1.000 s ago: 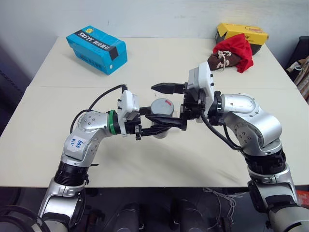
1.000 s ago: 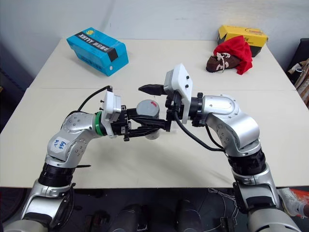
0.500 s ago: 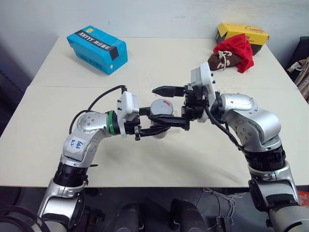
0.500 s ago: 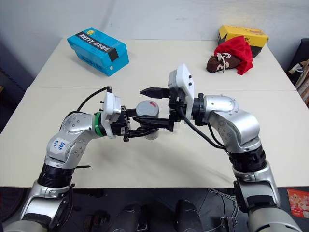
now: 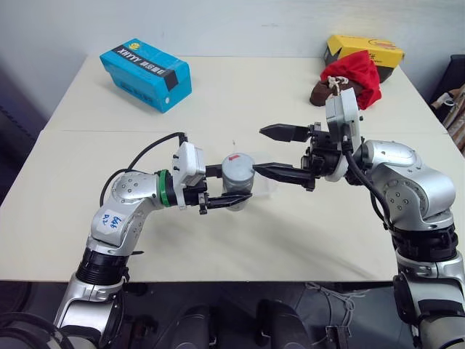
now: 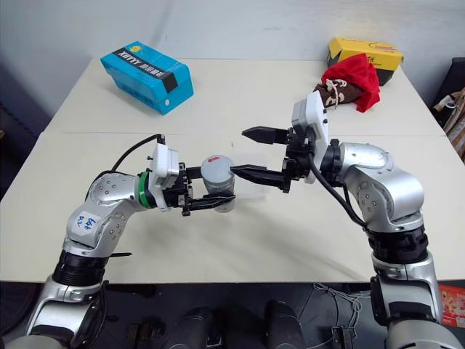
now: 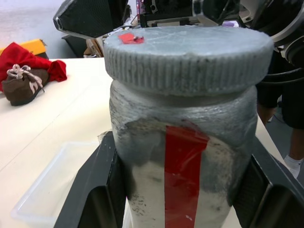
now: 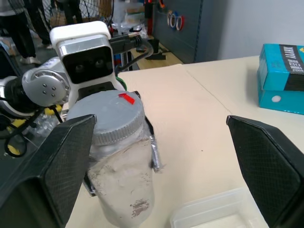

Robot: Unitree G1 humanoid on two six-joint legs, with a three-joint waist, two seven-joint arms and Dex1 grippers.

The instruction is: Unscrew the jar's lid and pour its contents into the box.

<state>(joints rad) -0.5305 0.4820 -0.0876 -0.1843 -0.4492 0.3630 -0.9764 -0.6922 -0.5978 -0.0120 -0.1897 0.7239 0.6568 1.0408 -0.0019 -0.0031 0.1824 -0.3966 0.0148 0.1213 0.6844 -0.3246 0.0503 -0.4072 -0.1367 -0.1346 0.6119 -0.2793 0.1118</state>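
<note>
My left gripper [image 5: 234, 186] is shut on the jar [image 5: 237, 187], holding it upright well above the table. The jar has a cloudy wall with a red strip [image 7: 183, 175]. The grey ribbed lid [image 7: 187, 52], with a red mark on top, sits on the jar. I cannot make out the contents through the wall. To the right of the lid, my right gripper [image 5: 259, 149] stands open, level and pointing at the jar, clear of it. The box [image 5: 266, 187], a shallow clear container, lies on the table just behind and right of the jar, below the right gripper's lower finger.
A blue carton [image 5: 145, 74] with a black band lies at the back left. A yellow-and-black carton [image 5: 363, 49] stands at the back right, with a red cloth [image 5: 354, 73] and a brown shoe [image 5: 327, 93] in front of it. A seam [image 5: 109, 131] crosses the table.
My right gripper has drawn back to the right, off the lid that its open fingers straddled. My left gripper has kept still with the jar.
</note>
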